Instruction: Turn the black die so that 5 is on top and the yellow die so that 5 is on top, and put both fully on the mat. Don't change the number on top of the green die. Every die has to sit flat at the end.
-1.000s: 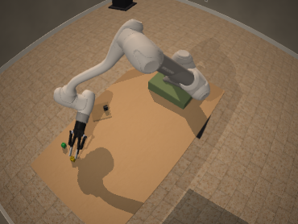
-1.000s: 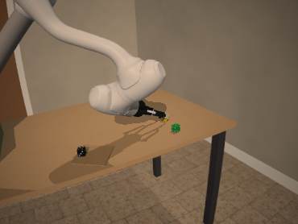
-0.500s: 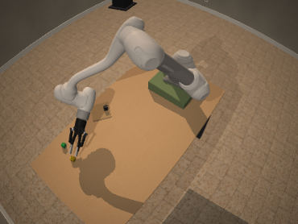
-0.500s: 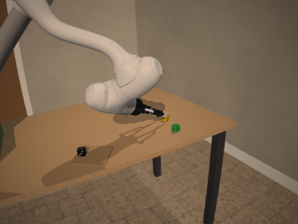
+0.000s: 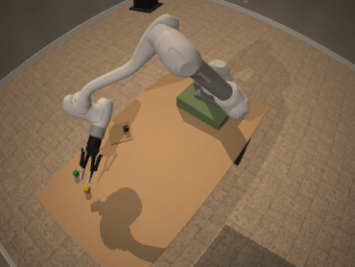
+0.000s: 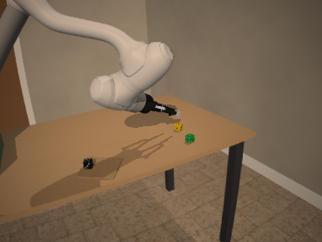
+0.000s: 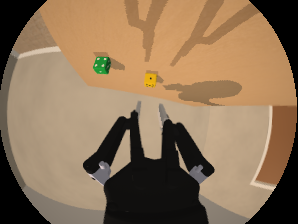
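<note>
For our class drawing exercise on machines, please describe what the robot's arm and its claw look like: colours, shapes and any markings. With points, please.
The arm (image 5: 175, 48) (image 6: 126, 83) is off-white with smooth, rounded joints and one dark grey tubular section bearing faint lettering. The claw (image 5: 85, 180) (image 6: 178, 114) (image 7: 149, 107) is black, with two linked fingers and pale grey tips.

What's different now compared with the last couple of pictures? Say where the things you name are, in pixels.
The fingers (image 5: 85, 180) (image 6: 177, 113) have lifted back from the yellow die (image 5: 86, 189) (image 6: 178, 127) (image 7: 150, 80); whether they had held it, I can't tell. The yellow, green (image 5: 76, 173) (image 6: 190, 137) (image 7: 102, 65) and black (image 5: 126, 129) (image 6: 88, 163) dice stayed put.
</note>
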`<state>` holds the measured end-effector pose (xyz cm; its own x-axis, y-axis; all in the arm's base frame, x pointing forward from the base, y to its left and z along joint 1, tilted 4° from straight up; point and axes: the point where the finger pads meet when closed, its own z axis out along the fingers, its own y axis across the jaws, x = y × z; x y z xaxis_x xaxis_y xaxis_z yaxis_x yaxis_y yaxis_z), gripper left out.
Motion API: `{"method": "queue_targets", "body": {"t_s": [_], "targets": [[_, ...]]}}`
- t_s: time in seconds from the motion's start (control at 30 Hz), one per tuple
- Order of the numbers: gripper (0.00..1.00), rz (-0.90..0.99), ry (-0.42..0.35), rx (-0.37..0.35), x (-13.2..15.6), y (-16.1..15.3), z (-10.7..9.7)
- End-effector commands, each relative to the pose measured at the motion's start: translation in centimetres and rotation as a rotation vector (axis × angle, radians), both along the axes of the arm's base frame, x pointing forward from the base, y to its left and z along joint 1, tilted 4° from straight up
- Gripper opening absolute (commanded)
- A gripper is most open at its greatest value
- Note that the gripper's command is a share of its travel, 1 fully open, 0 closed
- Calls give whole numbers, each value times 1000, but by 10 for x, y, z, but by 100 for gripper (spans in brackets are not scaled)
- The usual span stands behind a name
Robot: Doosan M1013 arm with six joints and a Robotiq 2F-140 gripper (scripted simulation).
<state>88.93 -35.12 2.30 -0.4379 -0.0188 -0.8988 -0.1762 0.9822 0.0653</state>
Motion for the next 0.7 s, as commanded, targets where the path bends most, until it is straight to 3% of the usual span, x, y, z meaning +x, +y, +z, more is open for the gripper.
{"method": "queue_targets", "body": {"t_s": [0.0,0.27,0.47,0.63,0.67], "targets": [[35,-4,5,-2,-3,-5,9],[35,16,7,7,2,0,12],[35,202,76,81,38,54,28],[35,248,109,97,44,66,30],[35,294,153,109,49,79,31]]}}
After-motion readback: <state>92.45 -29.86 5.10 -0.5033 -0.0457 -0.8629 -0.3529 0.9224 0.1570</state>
